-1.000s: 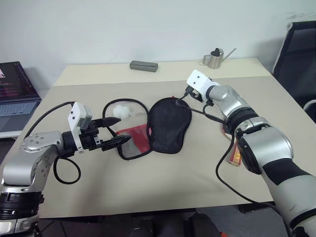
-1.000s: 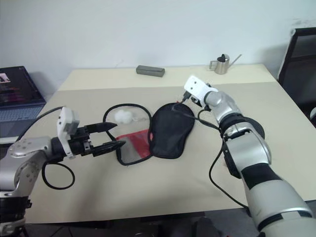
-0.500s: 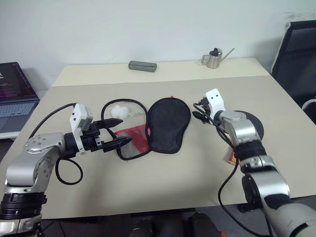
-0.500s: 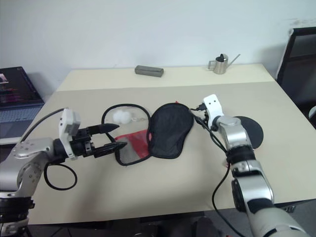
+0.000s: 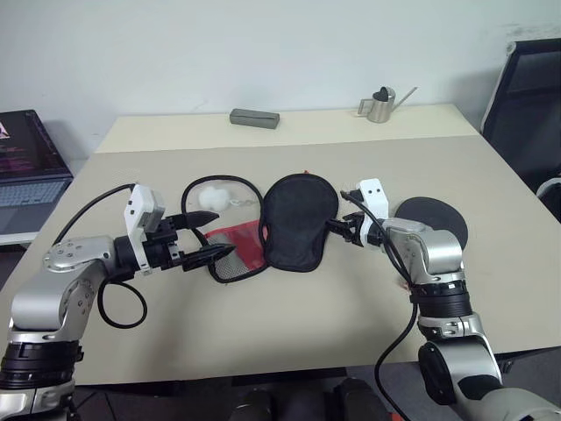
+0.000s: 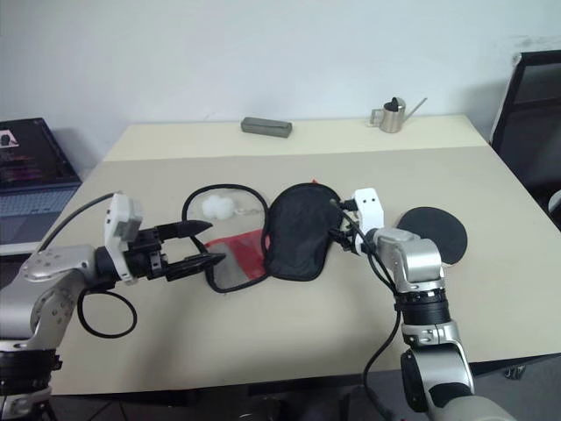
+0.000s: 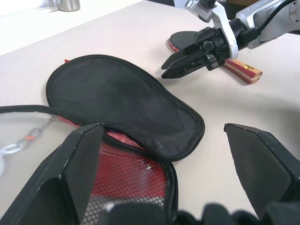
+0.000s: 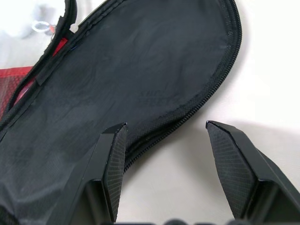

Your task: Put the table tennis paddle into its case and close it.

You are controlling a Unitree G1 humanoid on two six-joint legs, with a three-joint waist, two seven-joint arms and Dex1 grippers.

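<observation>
The case (image 5: 298, 219) lies unzipped at the table's middle, its black flap folded open to the right of the red mesh panel (image 5: 237, 250). The table tennis paddle (image 5: 434, 215) rests black face up on the table to the right of the case, and its striped handle (image 7: 243, 70) shows in the left wrist view. My right gripper (image 5: 336, 230) is open at the flap's right edge, with the zipper rim (image 8: 187, 110) lying between its fingers. My left gripper (image 5: 219, 234) hovers open over the mesh panel's left side, holding nothing.
A small white object on a chain (image 5: 215, 197) lies inside the case's looped zipper edge. A grey box (image 5: 255, 117) and a metal watering can (image 5: 381, 103) stand at the table's far edge. A laptop (image 5: 26, 162) is off to the left, a black chair (image 5: 530, 88) to the right.
My right arm has dropped and pulled back from the case's far edge to the flap's right side, rolling its wrist and uncovering the paddle. The left gripper has stayed put.
</observation>
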